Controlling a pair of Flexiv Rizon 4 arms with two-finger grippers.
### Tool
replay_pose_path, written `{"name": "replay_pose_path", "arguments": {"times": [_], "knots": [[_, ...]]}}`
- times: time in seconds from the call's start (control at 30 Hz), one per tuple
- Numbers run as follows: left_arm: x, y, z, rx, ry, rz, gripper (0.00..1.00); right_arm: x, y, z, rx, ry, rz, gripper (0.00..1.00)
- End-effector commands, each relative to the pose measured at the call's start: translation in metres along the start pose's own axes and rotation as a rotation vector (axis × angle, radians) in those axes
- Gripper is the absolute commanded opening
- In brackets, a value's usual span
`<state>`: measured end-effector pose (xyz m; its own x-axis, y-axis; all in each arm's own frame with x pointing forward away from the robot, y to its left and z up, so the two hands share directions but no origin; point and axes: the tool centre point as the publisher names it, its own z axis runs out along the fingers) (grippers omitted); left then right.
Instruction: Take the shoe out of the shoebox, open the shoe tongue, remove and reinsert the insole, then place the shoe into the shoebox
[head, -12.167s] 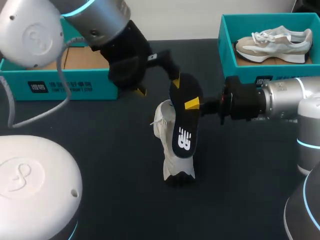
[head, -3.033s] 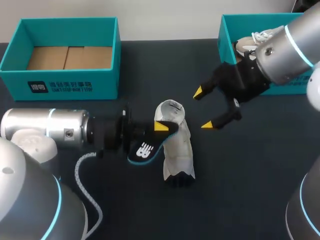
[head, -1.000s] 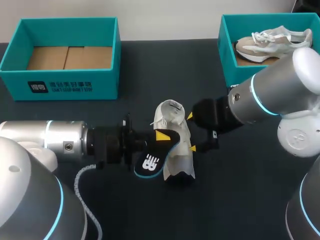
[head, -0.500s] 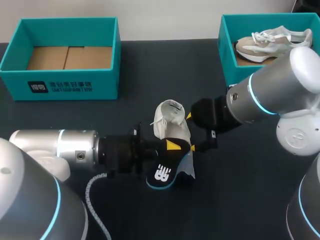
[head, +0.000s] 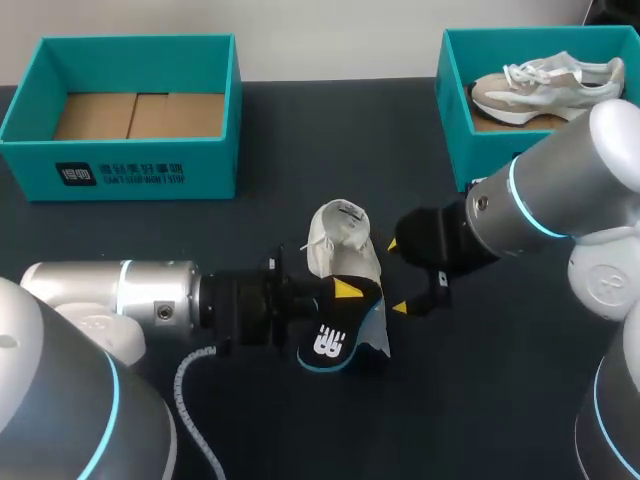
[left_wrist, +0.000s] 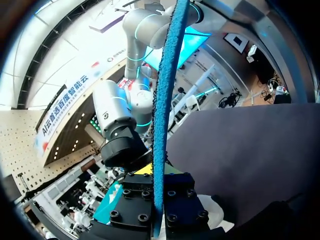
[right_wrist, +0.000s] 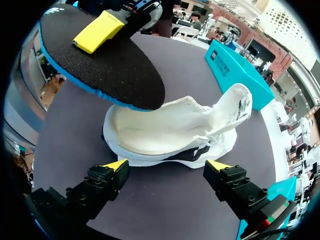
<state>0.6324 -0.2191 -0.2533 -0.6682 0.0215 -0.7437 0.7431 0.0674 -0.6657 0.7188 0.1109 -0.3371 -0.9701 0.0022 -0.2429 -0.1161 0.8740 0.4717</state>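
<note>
Insole re-insertion is the step in hand, by my read. Main risk: the shoe (head: 343, 262) is unheld. The right tool (head: 397, 276) is released, fingers spread wide along the shoe's right-edge side, tips just short of it and not touching, as far as the right wrist view shows. If the left tool (head: 346, 291) pushes the insole (head: 328, 340) in now, the shoe likely skids or tips toward the right edge instead of taking it.

Second risk: the insole hangs tilted over the shoe's near end, one end above the mouth and not inside. That end may catch on the collar and buckle, as the insole looks thin and floppy.

Third: both tools crowd the same shoe, so they could clash if the right one closes while the left drives across.

Pose: the left arm comes in low and near level from the left edge, its tool clenched on the insole. One yellow finger lies on the black top face, and the left wrist view has the insole edge-on between the fingers. The right arm comes in from the right edge, angled down at the shoe's side.

The shoe is mid-bench (head: 480, 400), a bit toward the near edge, on its sole as far as I can tell. Its tongue (right_wrist: 235, 107) is folded out at the far end. The empty shoebox (head: 130, 172) is at the far left corner. The far-right shoebox (head: 452, 100) holds a second sneaker (head: 545, 88).
</note>
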Motion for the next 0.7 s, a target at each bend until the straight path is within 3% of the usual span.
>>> {"name": "replay_pose_path", "arguments": {"times": [0.03,0.7], "knots": [[0.000,-0.001,0.004,0.000,-0.008,0.000,0.00,-0.001,-0.001,-0.009,0.009,0.006,-0.001,1.00],[0.015,0.033,0.020,-0.026,-0.032,-0.051,0.00,-0.001,-0.001,-0.009,0.009,0.006,-0.001,1.00]]}}
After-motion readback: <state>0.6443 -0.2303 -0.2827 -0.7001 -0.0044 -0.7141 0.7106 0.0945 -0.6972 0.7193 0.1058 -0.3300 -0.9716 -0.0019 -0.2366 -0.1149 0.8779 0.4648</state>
